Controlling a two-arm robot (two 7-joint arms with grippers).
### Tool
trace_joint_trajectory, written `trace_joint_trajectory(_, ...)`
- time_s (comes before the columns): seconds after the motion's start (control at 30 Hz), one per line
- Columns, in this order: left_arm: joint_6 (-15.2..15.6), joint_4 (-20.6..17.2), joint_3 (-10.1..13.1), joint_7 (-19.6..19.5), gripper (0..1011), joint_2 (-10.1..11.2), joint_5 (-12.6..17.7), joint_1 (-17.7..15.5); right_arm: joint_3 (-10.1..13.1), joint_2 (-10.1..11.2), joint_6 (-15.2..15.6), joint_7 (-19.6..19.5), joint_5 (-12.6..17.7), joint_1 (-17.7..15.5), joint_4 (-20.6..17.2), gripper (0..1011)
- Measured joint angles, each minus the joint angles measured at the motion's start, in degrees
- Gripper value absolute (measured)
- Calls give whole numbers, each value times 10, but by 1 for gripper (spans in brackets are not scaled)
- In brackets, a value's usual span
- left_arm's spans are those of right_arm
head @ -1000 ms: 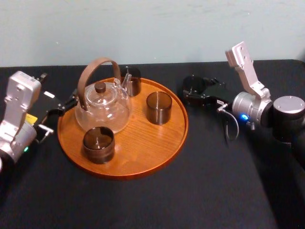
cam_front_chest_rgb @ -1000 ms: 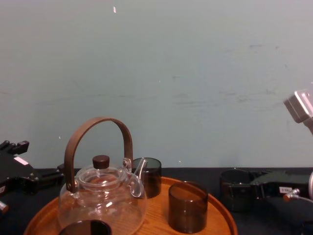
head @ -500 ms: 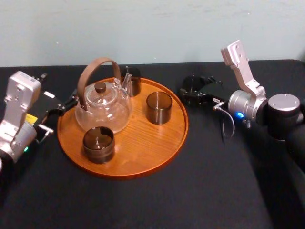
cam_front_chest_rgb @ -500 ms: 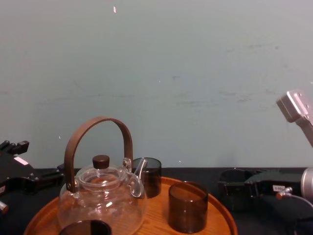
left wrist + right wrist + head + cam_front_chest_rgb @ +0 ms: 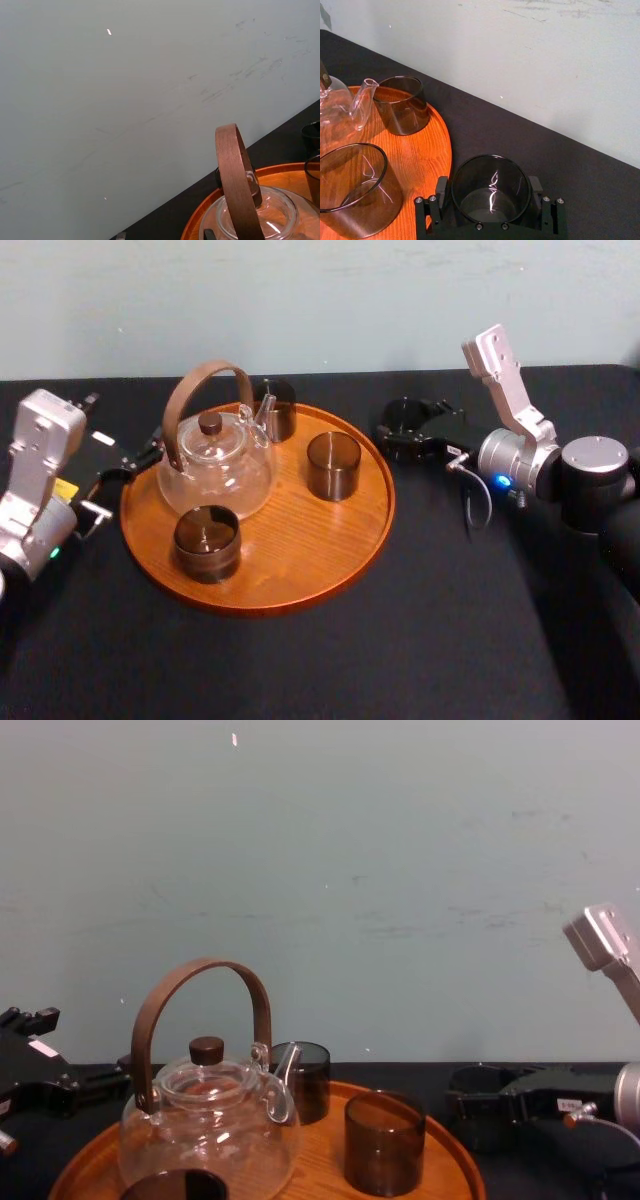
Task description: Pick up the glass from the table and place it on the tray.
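Right end effector (image 5: 408, 432) is my concern. From the head view it sits over the table (image 5: 440, 620) just right of the tray (image 5: 365, 530), wrapped around the glass (image 5: 404, 414), while the left end effector (image 5: 120, 468) rests idle beside the tray's left rim. I judge the grasp to be the step in hand. I would then raise straight up until the base is above the raised rim, carry left, and aim for the bare wood at the tray's near right, away from the teapot (image 5: 215, 465) and the three glasses (image 5: 333, 465) already there. My left wrist view gives me the teapot's handle (image 5: 235, 175) and the tray's edge, which is no help for the grasp. My right wrist view gives what the head view cannot: the fingers (image 5: 441, 187) are open on opposite sides of the glass, not yet pinching it. My chest view adds the side-on height, though I cannot tell from it whether the base is off the table.
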Motion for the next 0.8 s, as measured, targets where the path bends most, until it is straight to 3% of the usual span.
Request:
trace_joint_trajectory(0.23, 0, 0, 0, 0, 1001, 0, 0, 0, 0, 0, 0, 0, 1, 0, 0, 1003)
trace_joint_trajectory(0.43, 0, 0, 0, 0, 1001, 0, 0, 0, 0, 0, 1, 0, 1, 0, -1, 903)
trace_joint_trajectory(0.8, 0, 0, 0, 0, 1001, 0, 0, 0, 0, 0, 1, 0, 2, 0, -1, 904)
